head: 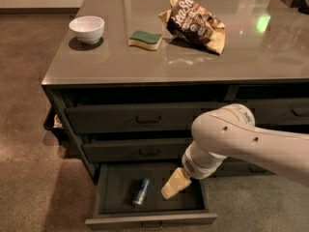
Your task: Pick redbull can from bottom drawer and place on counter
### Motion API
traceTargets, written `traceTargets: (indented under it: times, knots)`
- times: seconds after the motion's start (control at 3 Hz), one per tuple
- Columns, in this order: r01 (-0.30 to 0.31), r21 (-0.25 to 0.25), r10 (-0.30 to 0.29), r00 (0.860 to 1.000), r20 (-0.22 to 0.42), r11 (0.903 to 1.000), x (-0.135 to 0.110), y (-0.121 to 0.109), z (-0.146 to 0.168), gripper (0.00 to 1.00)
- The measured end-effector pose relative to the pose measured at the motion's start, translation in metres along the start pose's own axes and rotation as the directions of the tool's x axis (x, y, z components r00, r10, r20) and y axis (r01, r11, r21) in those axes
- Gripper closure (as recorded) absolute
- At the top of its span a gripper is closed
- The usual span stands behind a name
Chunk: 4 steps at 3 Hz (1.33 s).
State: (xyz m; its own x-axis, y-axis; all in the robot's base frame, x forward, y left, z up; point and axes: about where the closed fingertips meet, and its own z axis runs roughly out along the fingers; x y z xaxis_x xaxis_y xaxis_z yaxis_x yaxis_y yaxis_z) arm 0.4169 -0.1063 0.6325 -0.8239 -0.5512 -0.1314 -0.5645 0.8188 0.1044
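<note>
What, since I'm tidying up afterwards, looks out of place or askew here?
The redbull can lies on its side in the open bottom drawer, left of the hand, which hangs in the drawer apart from it. On the counter, a crumpled snack bag lies slumped. The bowl and sponge look ordinary.

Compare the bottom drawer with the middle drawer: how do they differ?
The bottom drawer is pulled open; the middle drawer is shut. The bottom drawer shows the can lying inside, with the pincer beside it; the middle drawer's inside is hidden. Both are dark, with central handles.
</note>
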Motion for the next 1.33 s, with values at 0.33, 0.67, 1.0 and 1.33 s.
traceTargets:
  times: [0.33,0.67,1.0,1.33]
  knots:
    - [-0.085,-0.008,0.085,0.996,-0.002,0.9964,-0.008,-0.008,0.009,0.0]
    - [-0.245,-0.08,0.245,0.969,-0.011,0.9661,-0.038,-0.02,0.046,0.0]
    - [-0.383,-0.198,0.38,0.923,-0.053,0.9023,-0.065,-0.014,0.105,0.0]
    - [-0.487,-0.301,0.481,0.871,-0.098,0.8198,-0.079,0.003,0.156,0.0]
